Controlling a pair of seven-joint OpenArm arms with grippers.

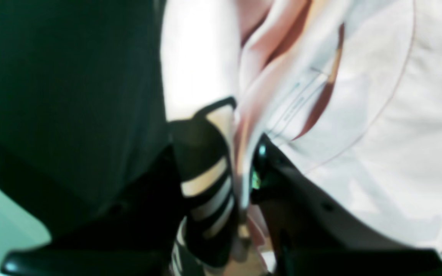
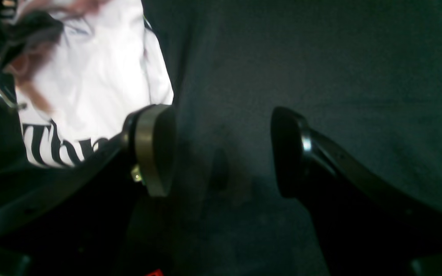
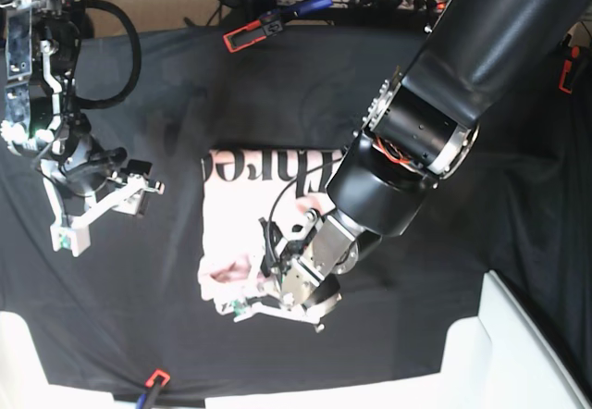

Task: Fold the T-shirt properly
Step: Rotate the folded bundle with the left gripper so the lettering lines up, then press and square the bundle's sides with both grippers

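Left wrist: the left end effector [image 1: 240,184] is clenched on a bunched edge of the T-shirt [image 1: 378,96]. Right wrist: the right end effector [image 2: 221,153] is released, empty over the desk [image 2: 301,57]. Base: shirt partly folded mid-desk, near edge rumpled; folding looks unfinished.

T-shirt [image 3: 242,224] — lies on the cloth-covered tabletop [image 3: 416,335], near its middle. Left end effector [image 3: 268,307] — at the T-shirt's near edge, fabric pinched between its fingers, its arm reaching over the T-shirt's right side in the base view. Right end effector [image 3: 106,210] — left of the T-shirt, apart from it, over bare cloth. Clamp [image 3: 248,34] — behind the T-shirt, at the tabletop's far edge.
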